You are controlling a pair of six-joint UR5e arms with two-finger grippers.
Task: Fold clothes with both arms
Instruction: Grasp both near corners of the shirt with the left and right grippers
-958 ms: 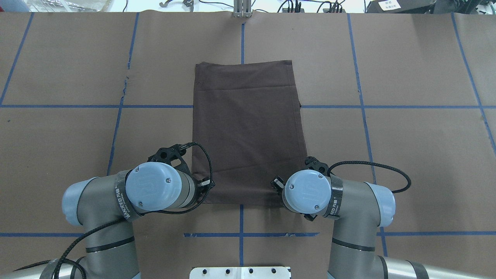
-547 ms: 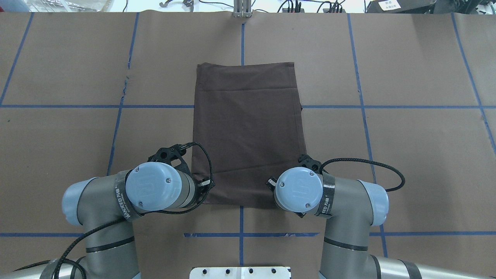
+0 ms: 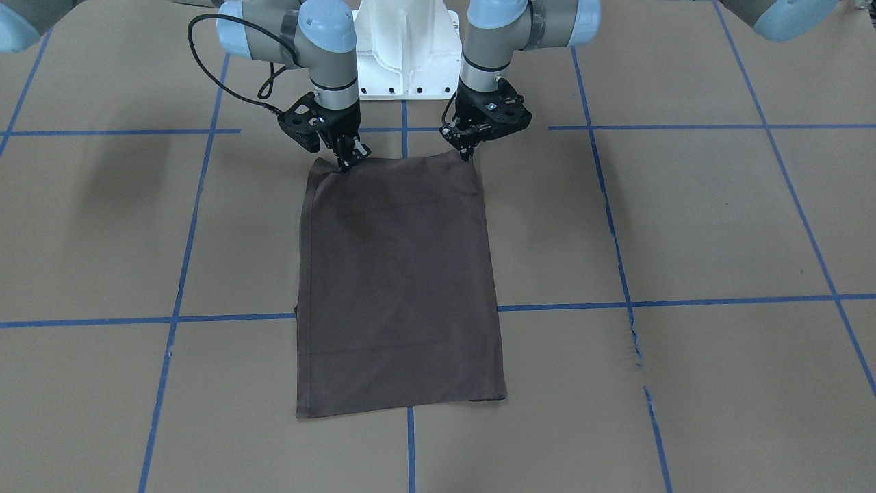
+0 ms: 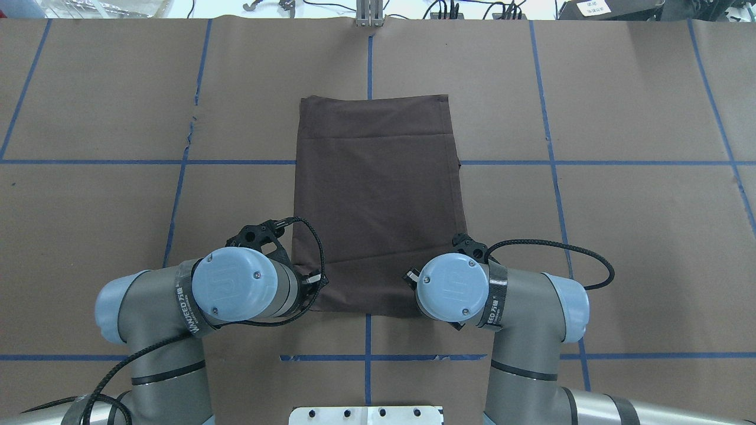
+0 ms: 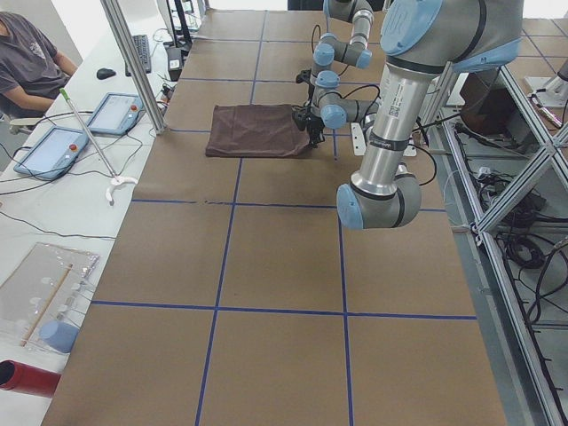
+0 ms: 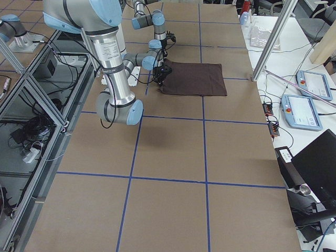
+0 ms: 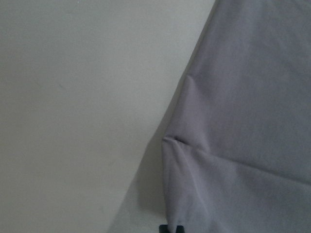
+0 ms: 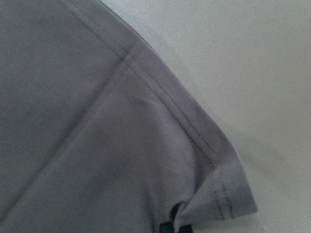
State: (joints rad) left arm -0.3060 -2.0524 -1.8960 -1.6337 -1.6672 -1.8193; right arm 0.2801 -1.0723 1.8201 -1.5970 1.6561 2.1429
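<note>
At both robot-side corners, jaws clamp the T-shirt (image 4: 378,195).

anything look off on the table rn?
Two minor things. A blue tape line on the table is ragged and broken on the robot's left of the shirt. The folded shirt is slightly skewed, wider at the robot's end, and a small bit of fabric pokes out of its right edge.

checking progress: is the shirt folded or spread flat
Partly folded: the T-shirt lies as a narrow rectangle, no sleeves or collar showing.
</note>
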